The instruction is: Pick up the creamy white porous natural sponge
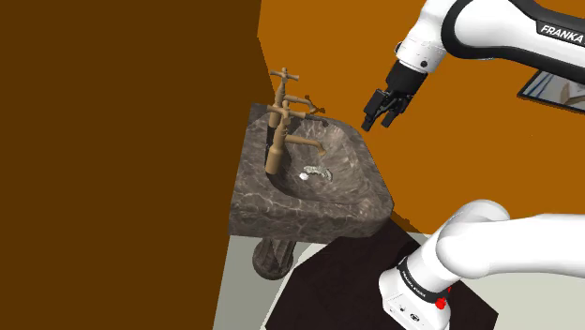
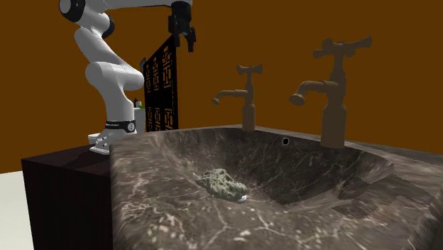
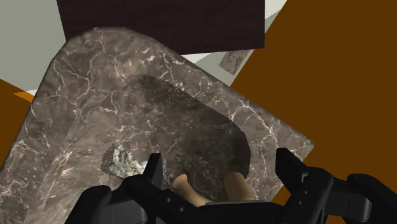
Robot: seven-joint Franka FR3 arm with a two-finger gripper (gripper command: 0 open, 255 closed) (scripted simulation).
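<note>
The sponge [image 1: 317,172] is a small pale, rough lump lying in the bowl of a dark marble sink [image 1: 281,211]. In the second exterior view the sponge [image 2: 222,185] rests on the basin's sloping floor, in front of the drain hollow. My black gripper [image 1: 378,123] hangs open well above the sink's far rim, empty. It is high up beside the arm [image 2: 182,44] in the second exterior view. In the wrist view the gripper [image 3: 219,172] looks down into the sink [image 3: 70,121]. The sponge [image 3: 123,161] lies beside one finger [image 3: 153,173], outside the gap.
Two brown cross-handled taps [image 1: 281,112] stand on the sink's back rim [image 2: 334,92], off to one side of my hand [image 3: 236,186]. The sink sits on a pedestal [image 1: 272,258] against brown and orange walls. A dark stand [image 1: 347,281] carries the arm; a black lattice screen [image 2: 162,85] stands behind it.
</note>
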